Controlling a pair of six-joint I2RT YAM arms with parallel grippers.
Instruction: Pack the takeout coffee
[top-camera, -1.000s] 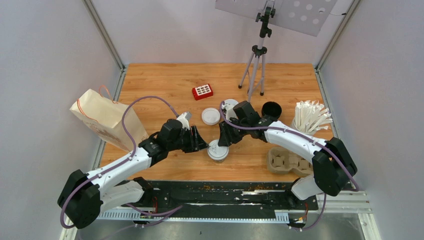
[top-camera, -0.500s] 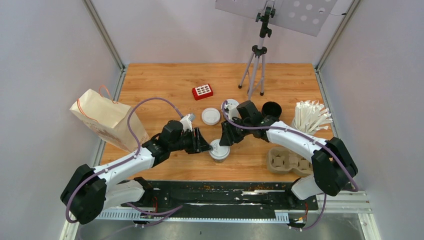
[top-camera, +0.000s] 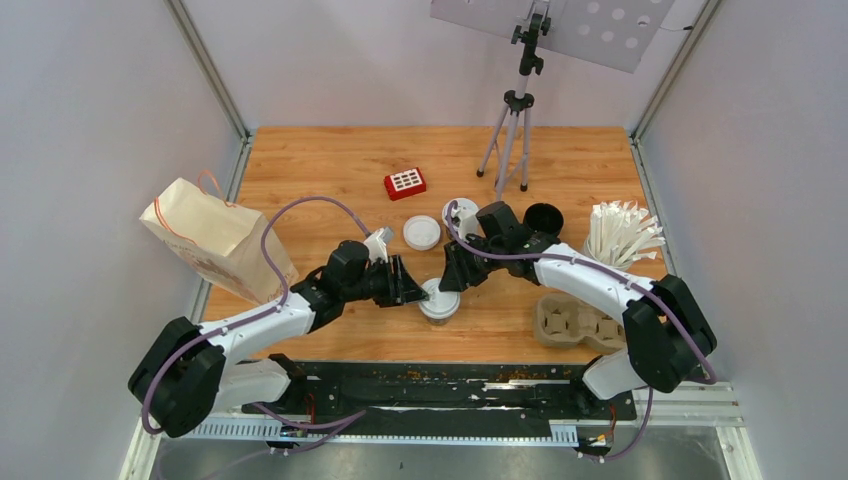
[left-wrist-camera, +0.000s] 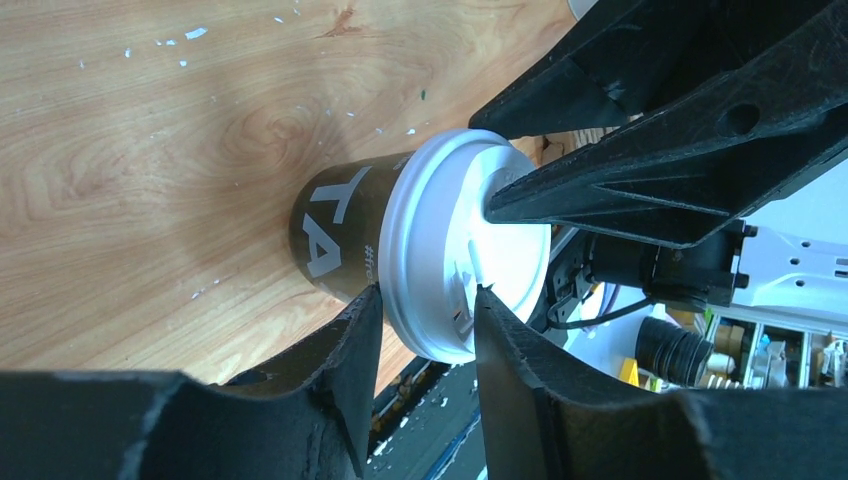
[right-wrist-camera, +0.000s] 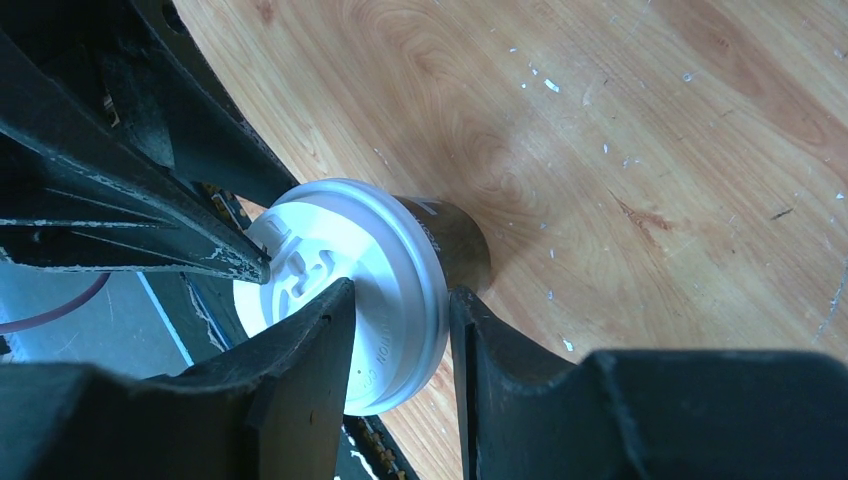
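Note:
One takeout coffee, a black paper cup (left-wrist-camera: 335, 232) with pale print and a white lid (top-camera: 437, 299), stands near the table's front edge. My left gripper (top-camera: 418, 293) comes from the left and is shut on the lid's rim (left-wrist-camera: 440, 300), one finger under the rim, one on top. My right gripper (top-camera: 446, 284) comes from the right and is shut on the opposite rim (right-wrist-camera: 410, 290). Each wrist view shows the other gripper's fingers on the lid. A second black cup (top-camera: 543, 218) stands open, without a lid, behind the right arm.
Two loose white lids (top-camera: 421, 232) (top-camera: 461, 209) lie behind the grippers. A paper bag (top-camera: 213, 240) stands at the left, a red box (top-camera: 404, 183) and tripod (top-camera: 510, 140) at the back. The straw cup (top-camera: 620, 233) and cardboard tray (top-camera: 578, 322) are at the right.
My left gripper moved right from just beside the cup and closed onto the lid's rim. My right gripper shifted slightly and stayed on the lid. The cup has not moved.

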